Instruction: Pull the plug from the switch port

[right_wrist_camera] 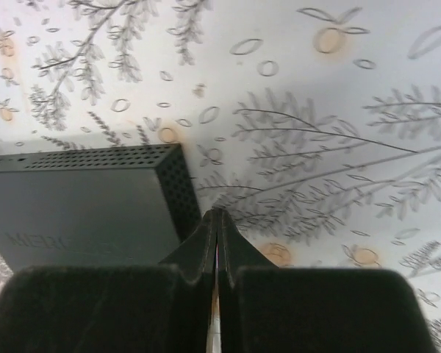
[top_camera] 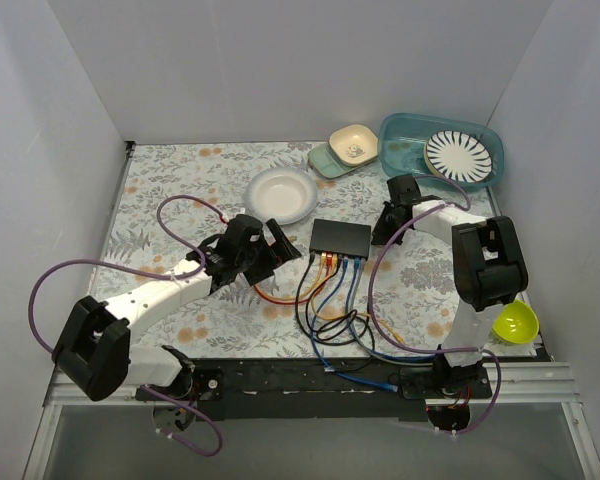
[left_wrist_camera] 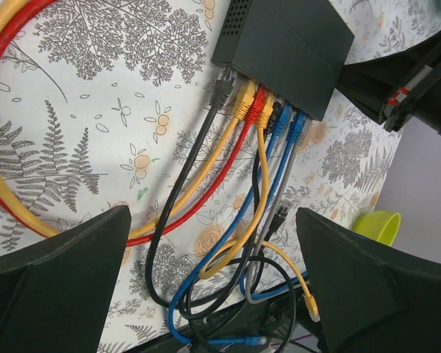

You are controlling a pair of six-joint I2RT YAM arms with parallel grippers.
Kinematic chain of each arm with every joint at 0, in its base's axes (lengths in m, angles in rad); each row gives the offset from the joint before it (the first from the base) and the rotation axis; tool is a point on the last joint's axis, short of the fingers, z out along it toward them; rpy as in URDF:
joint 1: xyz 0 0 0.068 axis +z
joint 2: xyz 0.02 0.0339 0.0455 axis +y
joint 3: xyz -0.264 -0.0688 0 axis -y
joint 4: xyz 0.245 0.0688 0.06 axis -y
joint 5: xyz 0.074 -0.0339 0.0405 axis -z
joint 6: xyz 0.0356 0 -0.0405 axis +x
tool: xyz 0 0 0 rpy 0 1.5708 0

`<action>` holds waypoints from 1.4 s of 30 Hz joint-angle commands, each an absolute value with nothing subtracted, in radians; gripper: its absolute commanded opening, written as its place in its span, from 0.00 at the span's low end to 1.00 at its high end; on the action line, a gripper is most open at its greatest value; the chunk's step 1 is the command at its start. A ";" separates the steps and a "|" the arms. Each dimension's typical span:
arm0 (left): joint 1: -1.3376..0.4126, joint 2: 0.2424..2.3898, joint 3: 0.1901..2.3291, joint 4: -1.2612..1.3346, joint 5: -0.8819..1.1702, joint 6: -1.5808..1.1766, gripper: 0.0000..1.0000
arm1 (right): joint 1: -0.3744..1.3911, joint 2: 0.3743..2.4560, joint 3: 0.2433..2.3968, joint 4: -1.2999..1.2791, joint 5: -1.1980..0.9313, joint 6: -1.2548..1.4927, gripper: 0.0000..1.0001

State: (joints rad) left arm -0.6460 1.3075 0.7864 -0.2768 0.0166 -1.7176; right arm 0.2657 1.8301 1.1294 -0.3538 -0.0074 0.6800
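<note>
At the centre of the top view the switch (top_camera: 340, 236) is being shown lying flat on the cloth (top_camera: 180, 190), its socket edge facing the bottom of the frame. Nothing is being pulled yet. In the left wrist view a row of plugs (left_wrist_camera: 259, 107) is being seen seated along that edge, black, yellow, red, yellow, then blues, and no port is being shown freed. Cables (top_camera: 330, 305) are being fanned downward from them into a tangle near the cloth's lower edge.

The left gripper (left_wrist_camera: 213, 219) is being held wide apart with nothing between its fingers (left_wrist_camera: 59, 287), just left of the switch in the top view and lined up over the cables below the plugs. The right gripper (right_wrist_camera: 217, 220) is being held pressed together on nothing, close by the switch's right end; whether it is touching the box cannot be told.

So the task is being judged as barely begun: the grasp on a plug and the pull are both being left to do. Which plug is being targeted cannot be told.

Pale fabric printed with grey ferns and orange flowers is being used as the surface. White walls (top_camera: 280, 60) are closing it in on three sides. Dishes are being parked toward the upper right: a white bowl (top_camera: 280, 193), a cream bowl (top_camera: 353, 146) and a teal tray (top_camera: 405, 145) holding a striped plate (top_camera: 458, 155). A lime bowl (top_camera: 515, 322) is being left at lower right.
</note>
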 commanded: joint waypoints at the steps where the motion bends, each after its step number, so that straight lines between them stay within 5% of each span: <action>1: -0.634 1.212 0.770 -0.360 -0.046 -1.720 0.97 | 0.328 1.864 1.106 -0.345 -0.063 0.664 0.01; 10: -0.615 1.152 0.712 -0.396 -0.083 -1.717 0.98 | 0.413 1.751 0.970 -0.321 -0.097 0.683 0.01; 15: -0.612 1.152 0.663 -0.315 -0.060 -1.698 0.98 | 0.402 1.568 0.985 -0.350 0.127 0.687 0.01; 18: -0.611 1.180 0.614 -0.184 0.036 -1.689 0.98 | 0.403 1.445 0.948 -0.148 0.015 0.654 0.14; 22: -0.609 1.252 0.597 -0.062 0.089 -1.724 0.98 | 0.399 1.587 1.012 -0.061 -0.247 0.666 0.15; 32: -0.595 1.312 0.647 -0.052 0.060 -1.710 0.92 | 0.365 1.953 1.359 -0.166 -0.199 0.677 0.08; 42: -0.580 1.299 0.606 -0.064 0.064 -1.709 0.91 | 0.337 2.094 1.428 -0.153 -0.184 0.695 0.07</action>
